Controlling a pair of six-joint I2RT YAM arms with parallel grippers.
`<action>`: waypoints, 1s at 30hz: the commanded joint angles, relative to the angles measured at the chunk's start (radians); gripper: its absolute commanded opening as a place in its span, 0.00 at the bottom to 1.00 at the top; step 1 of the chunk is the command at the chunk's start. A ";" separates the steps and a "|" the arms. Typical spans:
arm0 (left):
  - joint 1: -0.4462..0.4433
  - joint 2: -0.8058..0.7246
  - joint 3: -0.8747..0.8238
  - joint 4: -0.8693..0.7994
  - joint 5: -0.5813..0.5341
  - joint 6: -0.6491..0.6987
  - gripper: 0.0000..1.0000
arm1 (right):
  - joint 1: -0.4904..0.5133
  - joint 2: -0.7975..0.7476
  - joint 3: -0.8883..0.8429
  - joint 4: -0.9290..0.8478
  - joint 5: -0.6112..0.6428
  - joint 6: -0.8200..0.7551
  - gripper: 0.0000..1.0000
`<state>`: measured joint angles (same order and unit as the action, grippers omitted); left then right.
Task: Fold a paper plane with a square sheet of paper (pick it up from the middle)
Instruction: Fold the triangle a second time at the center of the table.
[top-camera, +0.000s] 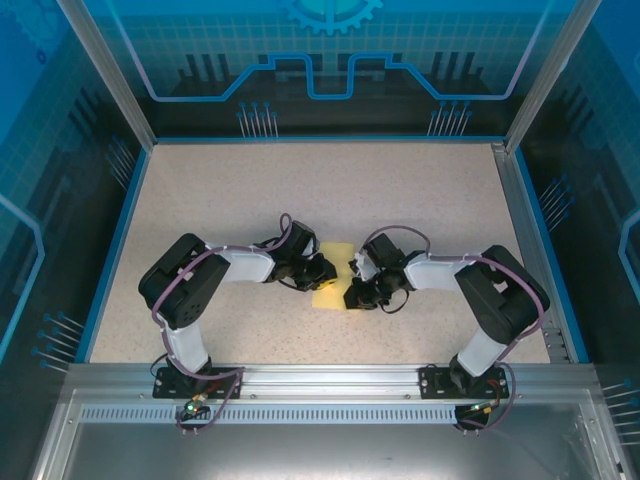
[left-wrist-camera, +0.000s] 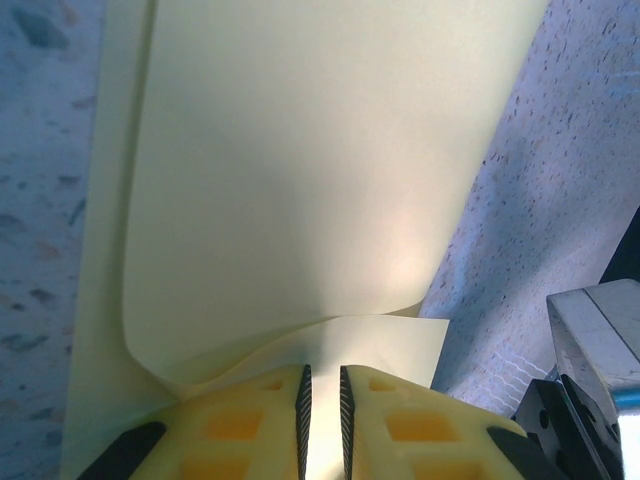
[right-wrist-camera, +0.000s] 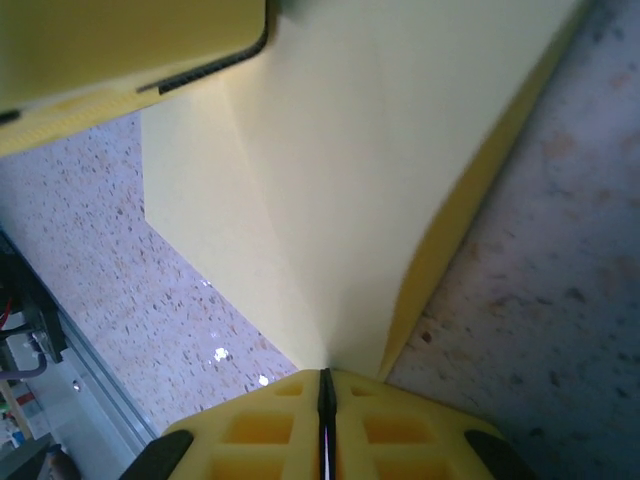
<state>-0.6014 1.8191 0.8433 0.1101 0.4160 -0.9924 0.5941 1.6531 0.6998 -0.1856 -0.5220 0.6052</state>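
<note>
One thin yellow square sheet of paper (top-camera: 328, 298), partly folded, sits near the middle of the speckled beige table (top-camera: 330, 190), between two grippers. The left gripper (left-wrist-camera: 322, 385) has its yellow fingers nearly together, at a curled edge of the sheet. The right gripper (right-wrist-camera: 325, 385) has its fingers nearly shut at a creased fold of the same sheet, which fans out from the jaws. Blue translucent panels (top-camera: 330, 60) wall the far edge and both sides. One aluminium rail (top-camera: 320, 375) spans the near edge.
</note>
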 joint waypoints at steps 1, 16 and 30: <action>-0.007 0.023 -0.009 -0.021 -0.019 0.018 0.19 | -0.022 -0.056 -0.018 -0.016 -0.054 0.048 0.11; -0.007 0.019 -0.007 -0.018 -0.018 0.018 0.19 | -0.022 0.095 0.070 -0.031 -0.015 0.099 0.11; -0.007 0.017 -0.013 -0.021 -0.026 0.018 0.19 | -0.033 0.030 -0.025 -0.023 -0.037 0.107 0.13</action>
<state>-0.6014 1.8191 0.8433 0.1104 0.4156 -0.9928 0.5751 1.6806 0.7071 -0.1696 -0.5652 0.7071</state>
